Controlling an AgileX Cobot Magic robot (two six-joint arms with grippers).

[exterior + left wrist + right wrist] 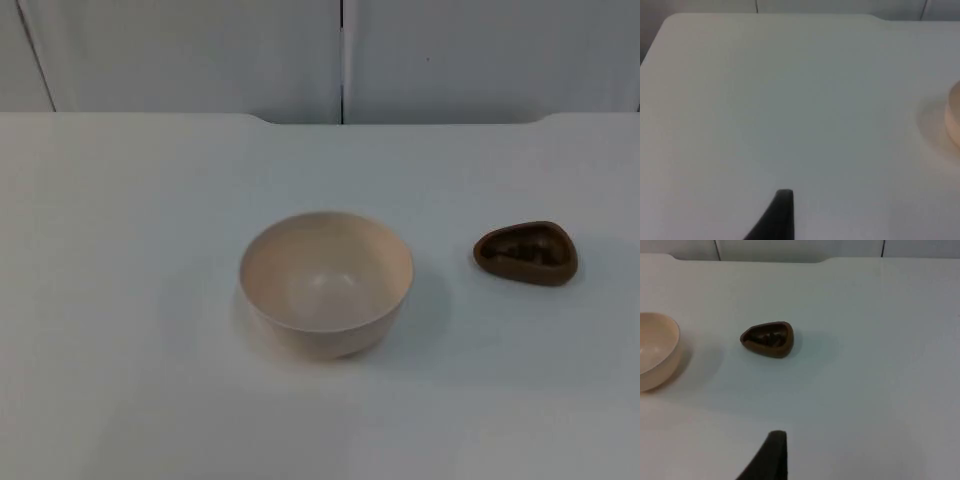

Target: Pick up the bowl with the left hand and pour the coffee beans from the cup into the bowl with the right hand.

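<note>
A cream bowl [326, 280] sits upright near the middle of the white table [120, 300], and its pale inside holds nothing. To its right, apart from it with a strip of bare table between, stands a small brown cup [527, 252], low and rounded-triangular, with dark coffee beans [524, 248] lying in its hollow. The right wrist view looks at the same pair: the cup [767, 339] with its beans [769, 338], and the bowl [657, 347] beside it. The left wrist view catches the edge of the bowl [953, 117] across open table. One black fingertip of the left gripper [777, 215] hangs over bare table away from the bowl, and one of the right gripper [771, 455] hangs on the near side of the cup; whether either pair of fingers is spread or pressed together I cannot tell. Beyond the far edge rises the grey partition wall [180, 50].
</note>
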